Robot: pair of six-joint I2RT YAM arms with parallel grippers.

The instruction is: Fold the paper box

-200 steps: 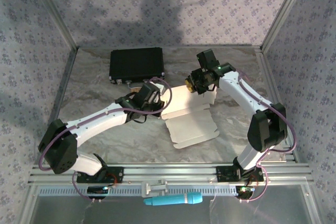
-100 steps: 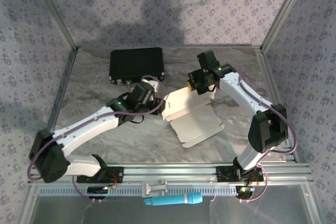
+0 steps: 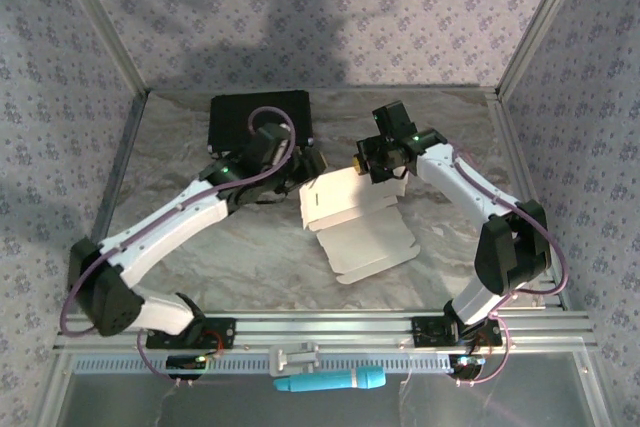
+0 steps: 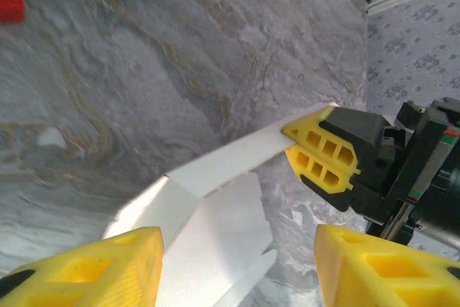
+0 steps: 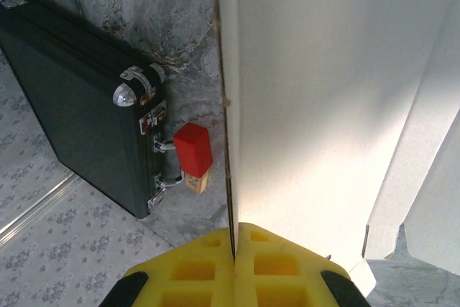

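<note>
Cardboard mid-fold, seen from above: the left gripper [image 3: 316, 163] has swung off the paper box [image 3: 355, 232] over the past second and now sits just beside the near-right corner of the black case [image 3: 232, 122], while the right gripper [image 3: 365, 167] has stayed on the box's raised panel, on the edge farthest to the right of the case. The panel has turned slightly and is still tilted about as it was, which suggests that the first crease is taking shape and that the left arm is repositioning for another flap. The box lies to the near right of the case, close to it, and its long axis runs away from the case toward the near rail, with the flat notched flap pointing that way. From the left wrist, the left pincer's yellow fingers are spread wide and hold nothing; the white panel stretches ahead of them to the other arm's yellow fingertips, which are pinched on its far corner. From the right wrist, the right pincer is closed tight on the panel's thin edge, and a red block [image 5: 192, 148] rests against the case's latches.
</note>
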